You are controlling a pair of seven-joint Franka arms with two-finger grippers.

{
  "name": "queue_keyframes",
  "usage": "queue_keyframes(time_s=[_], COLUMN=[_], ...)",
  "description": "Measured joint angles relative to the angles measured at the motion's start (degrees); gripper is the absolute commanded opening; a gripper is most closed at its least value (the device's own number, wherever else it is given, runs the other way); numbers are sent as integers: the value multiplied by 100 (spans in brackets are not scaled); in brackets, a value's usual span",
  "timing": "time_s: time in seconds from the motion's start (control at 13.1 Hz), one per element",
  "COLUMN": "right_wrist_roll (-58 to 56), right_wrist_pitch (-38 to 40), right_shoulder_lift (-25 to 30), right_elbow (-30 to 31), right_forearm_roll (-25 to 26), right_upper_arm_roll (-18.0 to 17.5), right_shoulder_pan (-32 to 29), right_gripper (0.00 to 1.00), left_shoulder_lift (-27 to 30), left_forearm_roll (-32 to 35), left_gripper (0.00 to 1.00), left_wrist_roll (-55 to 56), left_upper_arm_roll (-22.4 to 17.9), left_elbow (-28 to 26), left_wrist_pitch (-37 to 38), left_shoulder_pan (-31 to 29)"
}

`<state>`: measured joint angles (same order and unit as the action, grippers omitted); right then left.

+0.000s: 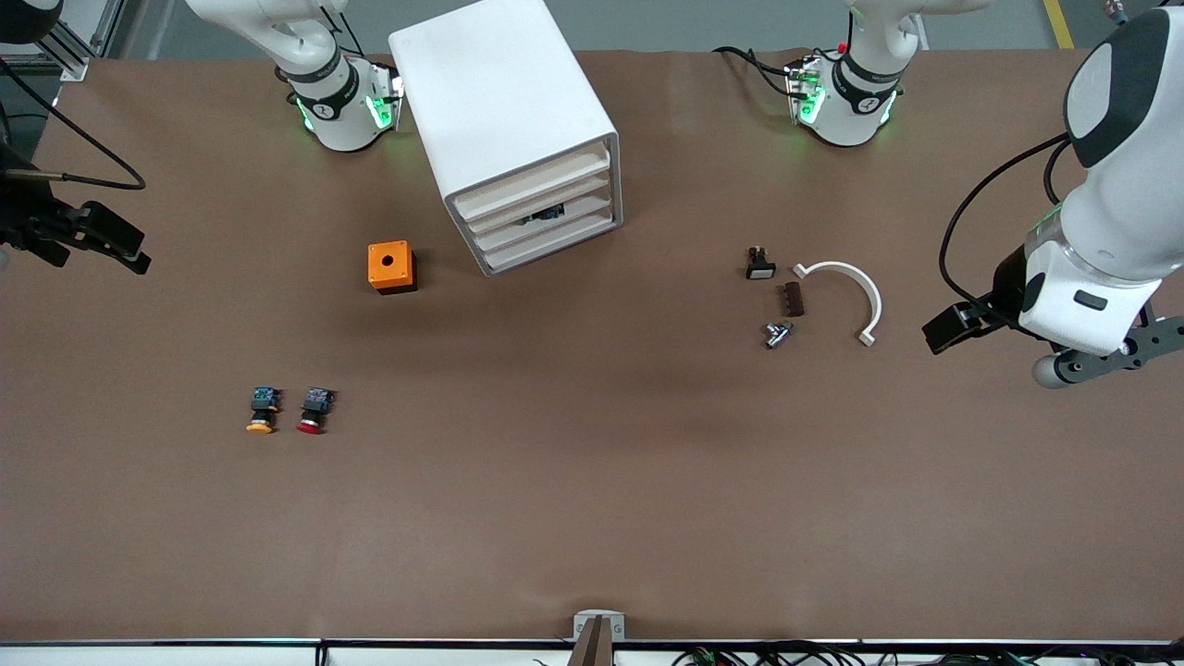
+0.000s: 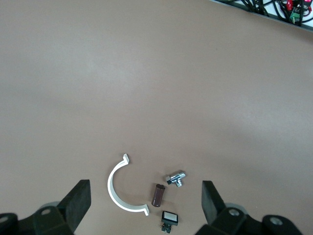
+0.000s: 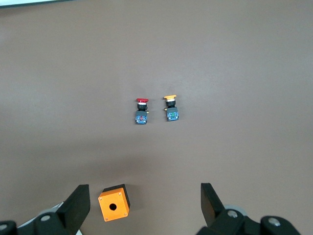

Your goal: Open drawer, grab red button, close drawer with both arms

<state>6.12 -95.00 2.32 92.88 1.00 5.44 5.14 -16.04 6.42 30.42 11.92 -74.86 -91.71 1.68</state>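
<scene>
Nearest the front camera, toward the right arm's end of the table, the red-capped button (image 1: pixel 314 412) lies on its side just beside its orange-yellow-capped twin (image 1: pixel 262 411), the two apart. Farther from the camera sits the orange cube (image 1: pixel 391 266) with a hole in its top. Toward the left arm's end lie a small metal fitting (image 1: pixel 778 334), a dark brown block (image 1: pixel 794 299), a white curved clip (image 1: pixel 848 296) and a black pushbutton with a white face (image 1: pixel 759 265), all near one another. Farthest stands the white cabinet (image 1: pixel 504 111), its drawer (image 1: pixel 541 214) among the stacked fronts, all pushed in. The right gripper (image 3: pixel 144 208) hangs released and empty over the table near the cube; the left gripper (image 2: pixel 145 205) hangs spread wide, empty, over the table by the clip.
</scene>
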Motion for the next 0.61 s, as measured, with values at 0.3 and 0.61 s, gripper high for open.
queue_keyframes(time_s=[0.3, 0.61], right_wrist_roll=[0, -1], right_wrist_pitch=[18, 18], right_shoulder_lift=[0, 0], right_elbow=[0, 0], right_forearm_roll=[2, 8], right_upper_arm_roll=[0, 0], right_shoulder_pan=[0, 0], right_gripper=[100, 100], left_shoulder_lift=[57, 58], left_forearm_roll=[0, 0], left_gripper=[100, 100], left_wrist_roll=[-1, -2], left_upper_arm_roll=[8, 87], left_elbow=[-2, -35], left_wrist_pitch=[31, 39], left_shoulder_pan=[-141, -123])
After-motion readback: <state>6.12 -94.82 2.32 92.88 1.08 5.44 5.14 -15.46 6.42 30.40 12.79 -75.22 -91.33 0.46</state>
